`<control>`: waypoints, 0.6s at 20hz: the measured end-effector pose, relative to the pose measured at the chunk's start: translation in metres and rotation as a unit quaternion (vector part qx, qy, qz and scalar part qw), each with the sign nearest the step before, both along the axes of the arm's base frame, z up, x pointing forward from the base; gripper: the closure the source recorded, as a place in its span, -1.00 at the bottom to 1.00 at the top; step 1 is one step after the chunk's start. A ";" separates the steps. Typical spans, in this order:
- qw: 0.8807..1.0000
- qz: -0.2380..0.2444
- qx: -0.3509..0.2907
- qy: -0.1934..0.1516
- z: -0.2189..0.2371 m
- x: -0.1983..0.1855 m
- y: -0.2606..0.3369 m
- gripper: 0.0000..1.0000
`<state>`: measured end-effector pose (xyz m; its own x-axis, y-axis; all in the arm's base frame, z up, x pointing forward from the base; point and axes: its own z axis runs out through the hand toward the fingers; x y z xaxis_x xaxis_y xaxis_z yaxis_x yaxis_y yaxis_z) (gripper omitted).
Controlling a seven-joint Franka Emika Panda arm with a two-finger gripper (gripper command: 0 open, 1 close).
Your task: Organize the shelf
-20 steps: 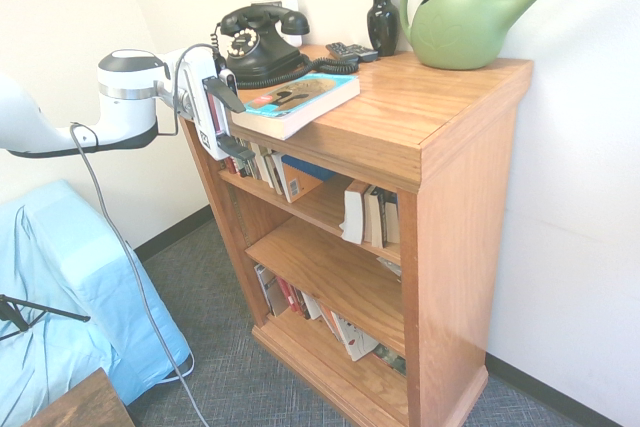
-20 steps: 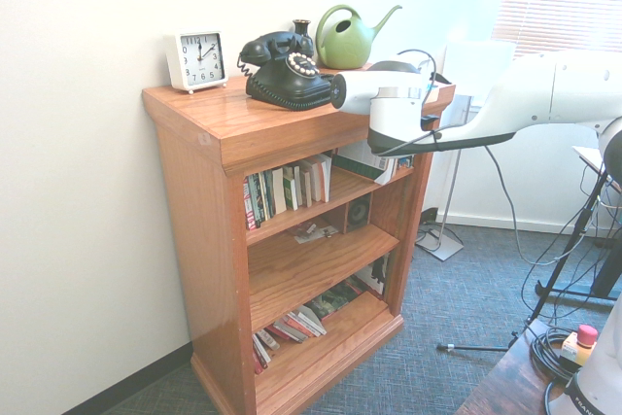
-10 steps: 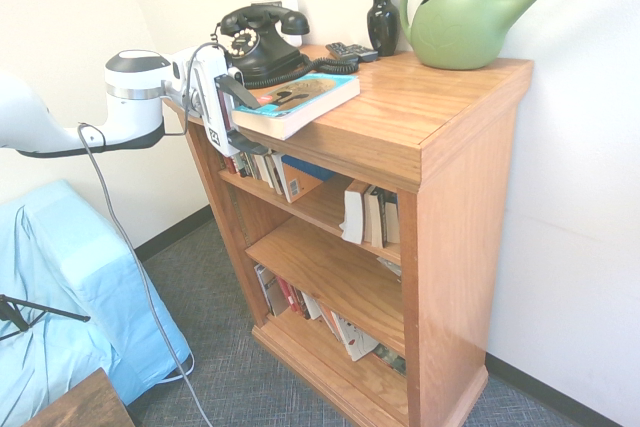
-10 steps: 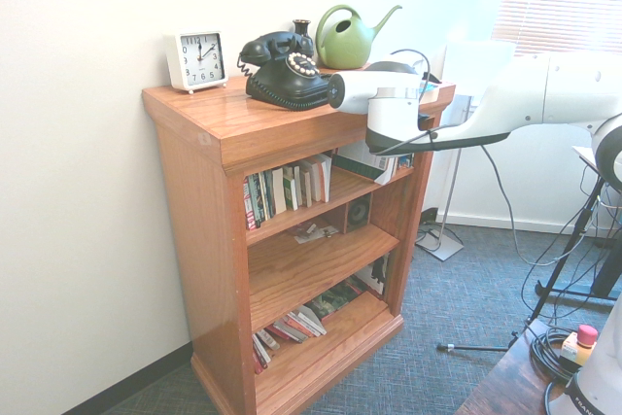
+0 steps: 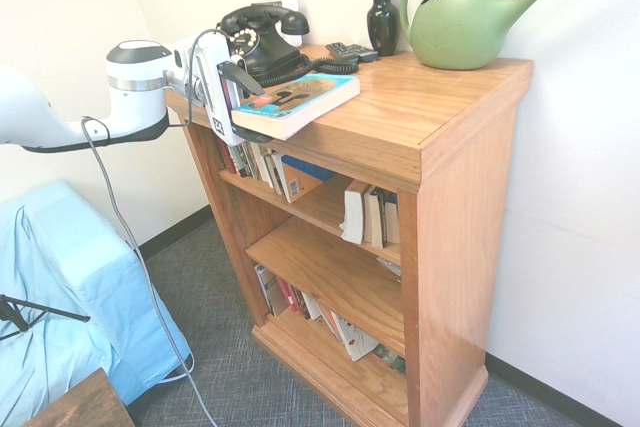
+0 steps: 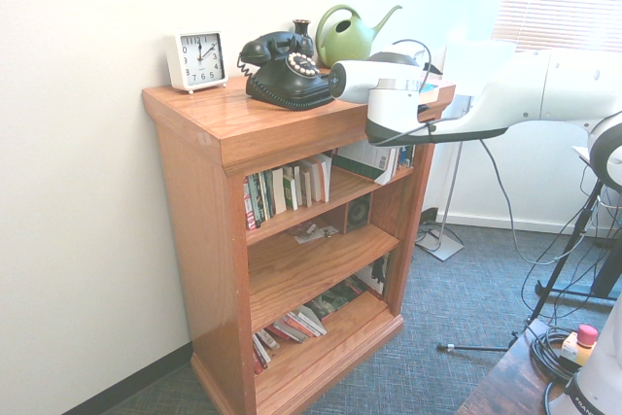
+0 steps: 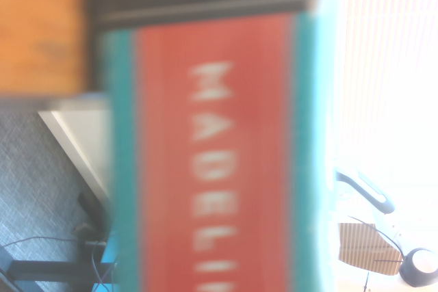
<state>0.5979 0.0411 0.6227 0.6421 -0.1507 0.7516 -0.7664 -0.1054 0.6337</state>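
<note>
The jaws stand wide, one above and one below the overhanging end of the book [image 5: 296,104]; none of the views shows that they touch it.

First exterior view: the gripper [image 5: 242,105] comes in level from the left at the shelf's [image 5: 440,247] top, which stands against the right wall. The book lies flat with its near-left end past the top's edge. If the jaws close off-centre or shove before they close, the book may slide into the phone [image 5: 258,41] just behind it, or tip off the edge. The can [image 5: 466,19] and vase [image 5: 382,19] stand close together at the far right. Top tier: upright books left, a leaning blue one, a few more right. Middle tier nearly bare. Bottom tier: slumped books.

Second exterior view: the arm hides the book. A clock [image 6: 196,59] stands at the far left of the top. A small dark box [image 6: 359,212] sits on the middle tier.

Wrist view: a red and teal spine [image 7: 215,155], blurred, fills the picture.
</note>
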 end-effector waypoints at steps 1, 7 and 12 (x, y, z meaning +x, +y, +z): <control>1.000 0.001 0.000 0.001 0.001 0.001 0.000 1.00; 1.000 0.003 -0.001 0.005 -0.002 0.003 0.003 1.00; 1.000 0.008 -0.001 0.011 -0.010 0.007 0.004 1.00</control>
<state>0.6050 0.0456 0.6126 0.6611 -0.1392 0.7372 -0.7502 -0.1169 0.6507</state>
